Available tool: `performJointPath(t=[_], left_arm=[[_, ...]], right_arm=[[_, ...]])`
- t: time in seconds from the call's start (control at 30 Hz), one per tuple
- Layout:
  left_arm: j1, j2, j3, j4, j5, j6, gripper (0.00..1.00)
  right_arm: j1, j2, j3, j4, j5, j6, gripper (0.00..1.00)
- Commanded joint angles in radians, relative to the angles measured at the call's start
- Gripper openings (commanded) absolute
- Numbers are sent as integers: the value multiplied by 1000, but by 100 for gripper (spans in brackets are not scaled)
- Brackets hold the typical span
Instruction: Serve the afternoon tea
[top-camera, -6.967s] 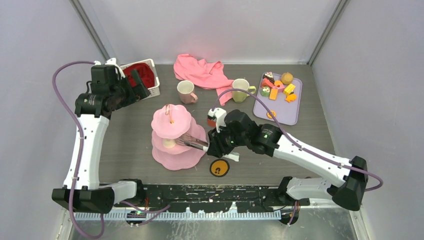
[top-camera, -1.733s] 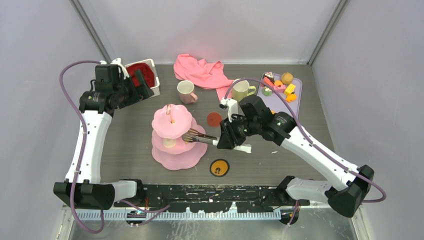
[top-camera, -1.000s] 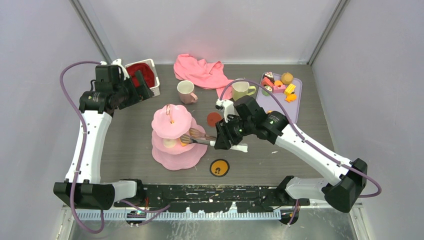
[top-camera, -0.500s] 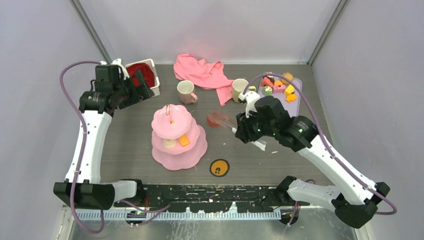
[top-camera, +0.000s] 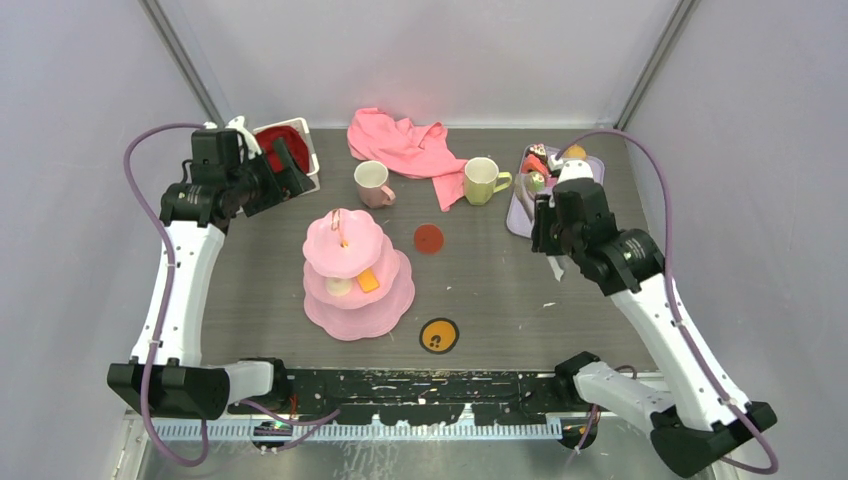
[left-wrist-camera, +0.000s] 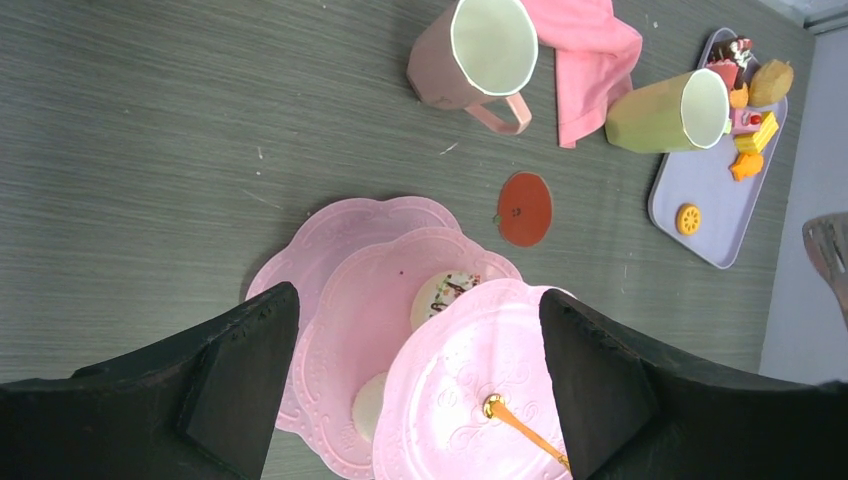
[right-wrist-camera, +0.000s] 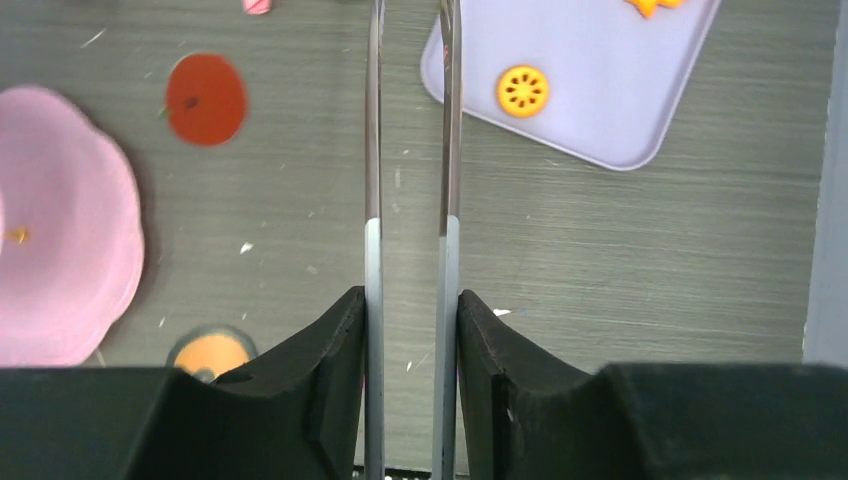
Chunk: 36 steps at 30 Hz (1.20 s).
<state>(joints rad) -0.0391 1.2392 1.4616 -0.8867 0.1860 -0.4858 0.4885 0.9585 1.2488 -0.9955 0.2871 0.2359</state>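
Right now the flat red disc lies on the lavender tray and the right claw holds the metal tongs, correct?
No: the top view shows the flat red disc on the grey table, between the pink three-tier cake stand and the lavender tray, not on it. The right claw does hold the metal tongs.

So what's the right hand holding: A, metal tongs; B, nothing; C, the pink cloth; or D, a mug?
A: in the right wrist view, the right hand is closed on the two slim arms of the metal tongs.
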Motion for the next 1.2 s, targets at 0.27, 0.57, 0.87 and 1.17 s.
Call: performJointPath(t=[0.27, 0.57, 0.87, 1.17], left_arm=[[3, -56, -37, 34, 24, 14, 89], [3, -46, -42, 37, 32, 19, 89], [4, -40, -43, 35, 29, 23, 89], [4, -51, -37, 19, 18, 27, 89]], right_arm=[[-420, 94, -210, 435, -231, 29, 9], [-519, 247, -212, 577, -230, 77, 30], [-561, 403, -126, 638, -283, 114, 33], [-561, 547, -58, 737, -330, 164, 14]])
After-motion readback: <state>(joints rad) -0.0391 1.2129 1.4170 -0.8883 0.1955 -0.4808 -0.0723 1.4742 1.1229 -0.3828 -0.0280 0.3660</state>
